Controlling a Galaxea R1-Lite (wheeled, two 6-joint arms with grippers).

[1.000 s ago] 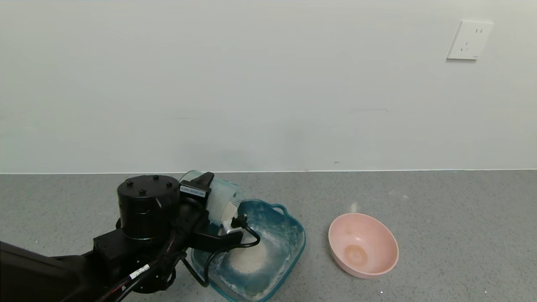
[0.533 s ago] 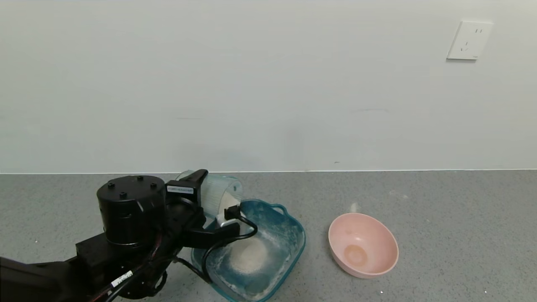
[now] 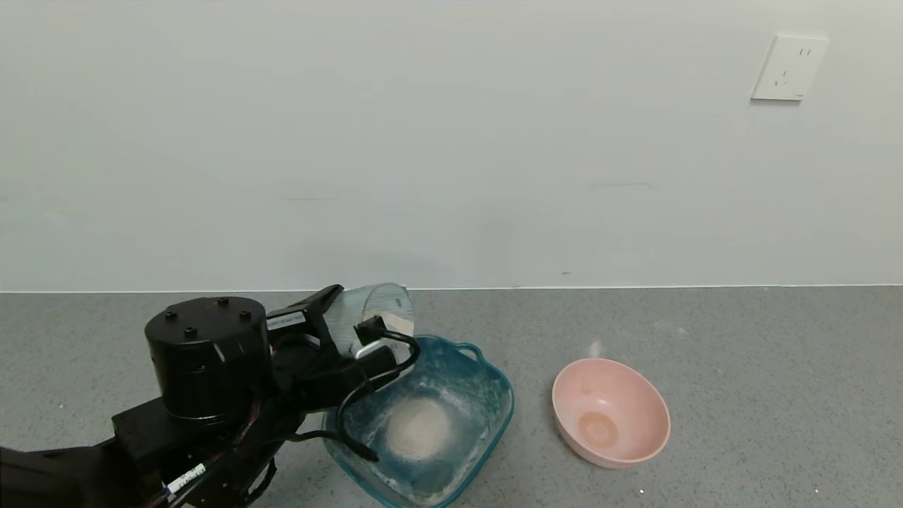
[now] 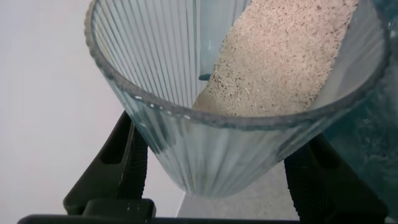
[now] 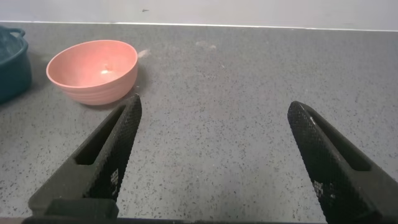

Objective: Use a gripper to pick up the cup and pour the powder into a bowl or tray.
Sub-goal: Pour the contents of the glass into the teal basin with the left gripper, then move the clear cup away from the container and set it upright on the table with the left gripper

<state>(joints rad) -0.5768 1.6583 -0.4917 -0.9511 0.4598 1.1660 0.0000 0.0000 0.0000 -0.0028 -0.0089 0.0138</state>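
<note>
The grey counter (image 3: 741, 395) lay bare at three o'clock. The teal tray (image 3: 494, 395) held the powder (image 3: 417, 429) heap. The cup (image 3: 377, 317), tilted over the tray's ten-o'clock rim, was pinched by the left gripper (image 3: 338, 331). The right gripper (image 5: 217, 149) was spread wide.

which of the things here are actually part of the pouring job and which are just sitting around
In the job:
left hand, shut on the cup
cup, tilted over the tray
powder, heaped in the tray, some left in the cup
teal tray

Lying about:
pink bowl
wall socket
right hand, open, idle
</note>
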